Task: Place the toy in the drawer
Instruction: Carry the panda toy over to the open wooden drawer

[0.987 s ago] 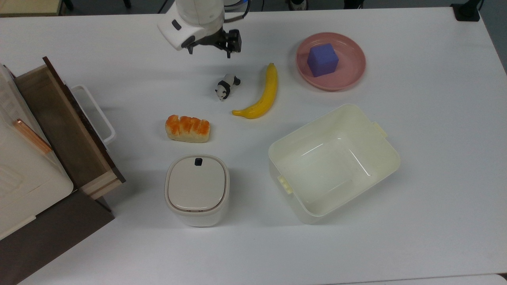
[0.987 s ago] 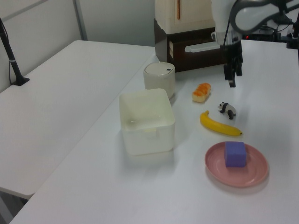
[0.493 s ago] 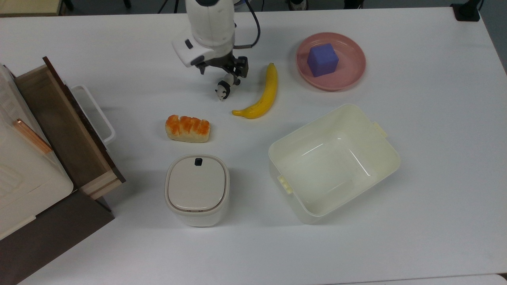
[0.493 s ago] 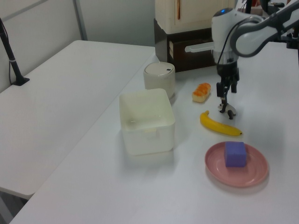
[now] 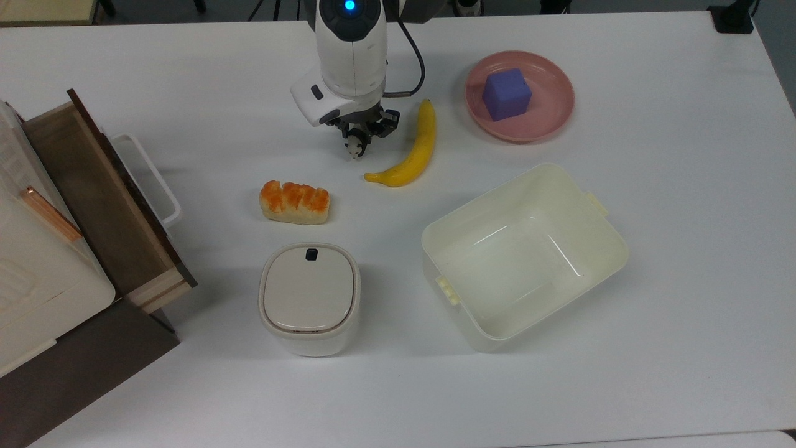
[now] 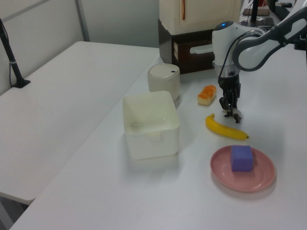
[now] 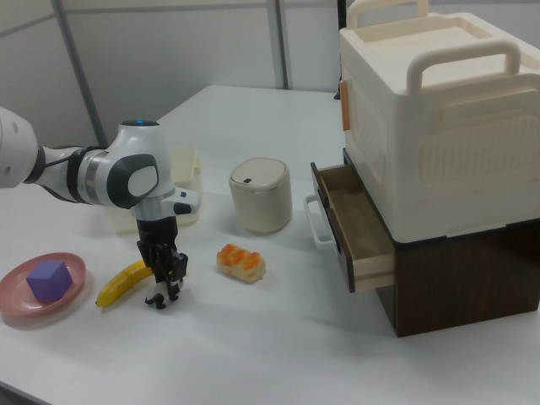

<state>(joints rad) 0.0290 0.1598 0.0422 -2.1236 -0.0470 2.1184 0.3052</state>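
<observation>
Gripper down over toy, on the surface beside the banana.
Gripper (image 5: 360, 134) points straight down from the arm, fingers straddling the toy (image 5: 354, 149); can't tell if they are clamped. Banana (image 5: 410, 149) just beside; bread loaf (image 5: 294, 202) near; drawer (image 5: 93, 193) hangs open, well apart from the banana.

You see tiny black-and-white panda figurine (image 7: 158, 297) standing on white table; long shallow wooden drawer (image 7: 359, 226), dark-brown front, pulled open.
</observation>
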